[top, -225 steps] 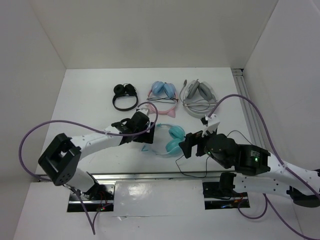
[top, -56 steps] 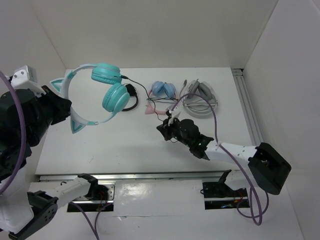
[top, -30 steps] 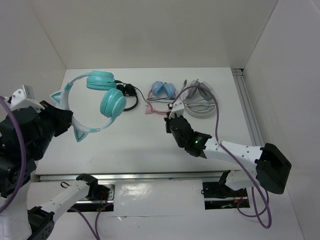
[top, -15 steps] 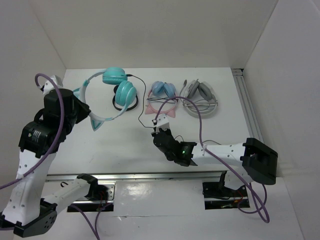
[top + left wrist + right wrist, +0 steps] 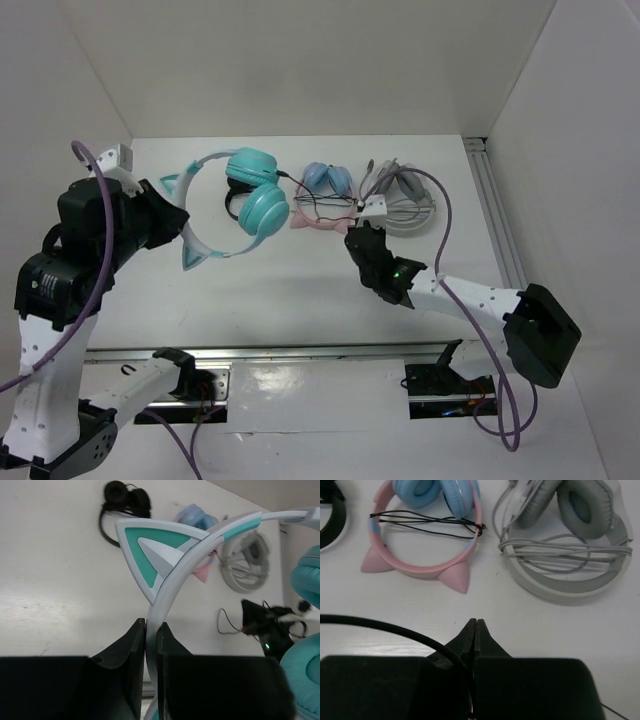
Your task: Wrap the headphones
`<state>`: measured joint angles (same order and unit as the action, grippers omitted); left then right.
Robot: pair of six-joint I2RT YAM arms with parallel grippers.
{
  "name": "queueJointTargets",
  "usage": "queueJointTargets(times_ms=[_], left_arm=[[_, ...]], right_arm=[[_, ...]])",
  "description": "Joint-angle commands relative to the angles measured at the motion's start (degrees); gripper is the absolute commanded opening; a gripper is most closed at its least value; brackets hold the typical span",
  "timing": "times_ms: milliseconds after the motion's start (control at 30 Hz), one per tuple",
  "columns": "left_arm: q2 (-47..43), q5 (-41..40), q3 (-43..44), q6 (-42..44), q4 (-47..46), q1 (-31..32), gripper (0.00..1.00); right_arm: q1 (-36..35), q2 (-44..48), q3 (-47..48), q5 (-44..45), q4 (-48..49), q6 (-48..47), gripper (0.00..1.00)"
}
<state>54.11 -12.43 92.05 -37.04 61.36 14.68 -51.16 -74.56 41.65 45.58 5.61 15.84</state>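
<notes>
2 grippers clamped shut, left gripper (image 5: 151,627) pinching white headband (image 5: 200,545) of teal headphones (image 5: 262,208) aloft over bench (image 5: 250,300), cups (image 5: 250,165) pointing right, right gripper (image 5: 475,625) nipping black cable (image 5: 395,628)

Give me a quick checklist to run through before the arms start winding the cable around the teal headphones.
1. Left gripper clamped on the headband: ok, jaws shut just below the cat ear.
2. Teal headphones lifted off the table: ok.
3. Right gripper holding the black cable: ok, it runs into the shut jaws.
4. Cable clear of the pink pair and grey pair: cannot tell, too thin in the top view.
5. Cable tension: cannot tell.
</notes>
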Motion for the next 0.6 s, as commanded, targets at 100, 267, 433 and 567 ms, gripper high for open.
queueJointTargets(times_ms=[100, 267, 433, 567], left_arm=[[-4.26, 22.24, 2.97, -7.92, -4.75, -0.26, 0.00], [-12.08, 32.38, -11.52, -23.15, -20.12, -0.26, 0.00], [-11.67, 15.00, -9.79, -25.11, -18.92, -0.26, 0.00], [-5.87, 10.50, -2.59, -23.61, -14.10, -0.26, 0.00]], right_arm=[[1.25, -2.60, 1.85, -3.31, 0.47, 1.12, 0.00], [-7.10, -7.16, 4.14, -0.50, -0.32, 3.67, 0.00], [-12.83, -6.74, 2.40, 0.74, 0.18, 6.93, 0.00], [-13.36, -3.66, -2.26, -3.47, 6.07, 4.39, 0.00]])
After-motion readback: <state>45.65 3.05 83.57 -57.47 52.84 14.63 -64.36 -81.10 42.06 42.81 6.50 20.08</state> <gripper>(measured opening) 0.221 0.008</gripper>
